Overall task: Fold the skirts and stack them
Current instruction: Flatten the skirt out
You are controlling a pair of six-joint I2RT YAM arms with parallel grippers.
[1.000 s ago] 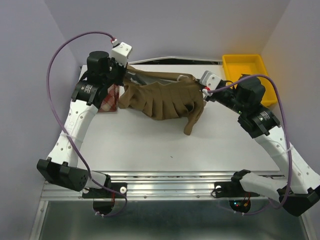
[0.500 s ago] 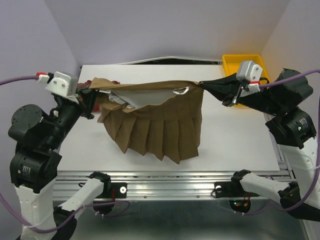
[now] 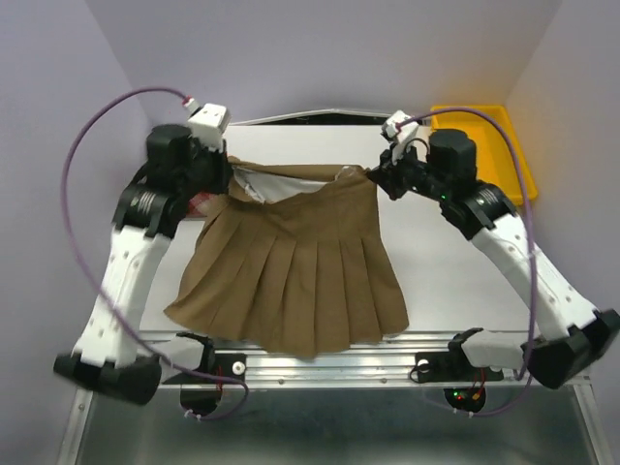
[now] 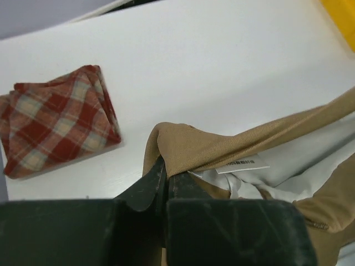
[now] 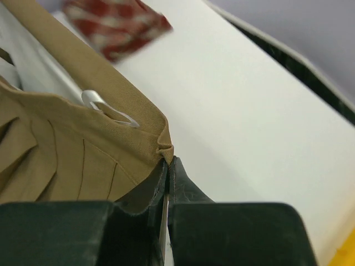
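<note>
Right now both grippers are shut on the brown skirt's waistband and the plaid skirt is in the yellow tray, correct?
No. The plaid skirt is not in the tray; it lies folded on the table, as the left wrist view shows. The left gripper and right gripper are indeed both shut on the waistband of the brown skirt.

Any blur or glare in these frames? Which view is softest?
Top external: even, diffuse light, no glare; the tan skirt is sharp, pleats readable. Left wrist: the plaid skirt and the tan waistband are crisp, but the left gripper, close to the lens, is dark and soft. Right wrist: softest, with the plaid skirt blurred at the top edge and the right gripper nearly black.
</note>
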